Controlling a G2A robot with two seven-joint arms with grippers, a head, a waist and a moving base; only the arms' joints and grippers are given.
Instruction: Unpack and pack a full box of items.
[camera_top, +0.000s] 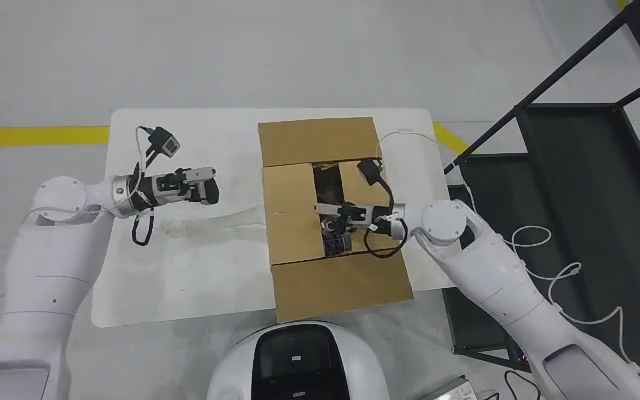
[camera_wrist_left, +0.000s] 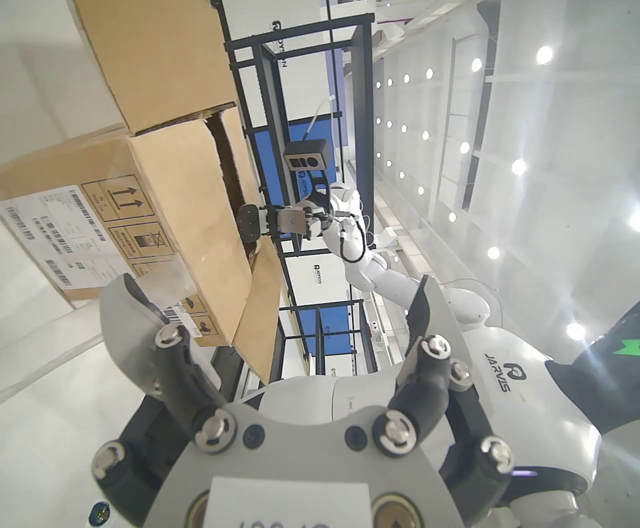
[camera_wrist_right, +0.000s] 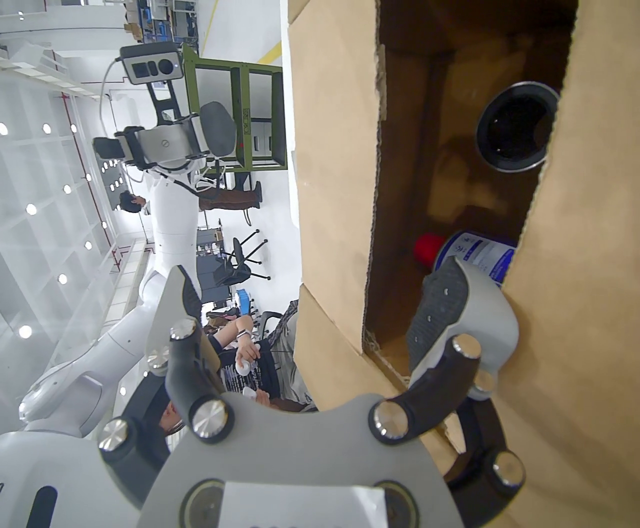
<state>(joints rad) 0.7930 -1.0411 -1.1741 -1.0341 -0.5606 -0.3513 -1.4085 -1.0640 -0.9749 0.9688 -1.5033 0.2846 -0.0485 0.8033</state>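
Note:
A brown cardboard box (camera_top: 320, 145) stands mid-table with only its front and back flaps spread outward. My right gripper (camera_top: 335, 212) hovers open over the box opening. In the right wrist view it (camera_wrist_right: 315, 295) straddles the edge of a flap (camera_wrist_right: 332, 175), with one finger (camera_wrist_right: 445, 300) inside the box. Down in the box lie a white and blue bottle (camera_wrist_right: 482, 255) with a red cap (camera_wrist_right: 427, 247) and a black round container (camera_wrist_right: 517, 127). My left gripper (camera_top: 210, 187) is open and empty, left of the box above the table. In the left wrist view it (camera_wrist_left: 280, 310) faces the box's labelled side (camera_wrist_left: 165, 200).
A clear plastic piece (camera_top: 215, 222) lies on the white table (camera_top: 180, 290) between my left gripper and the box. A black metal rack (camera_top: 570, 170) stands off the table's right edge, with a white cable (camera_top: 545, 260) beside it.

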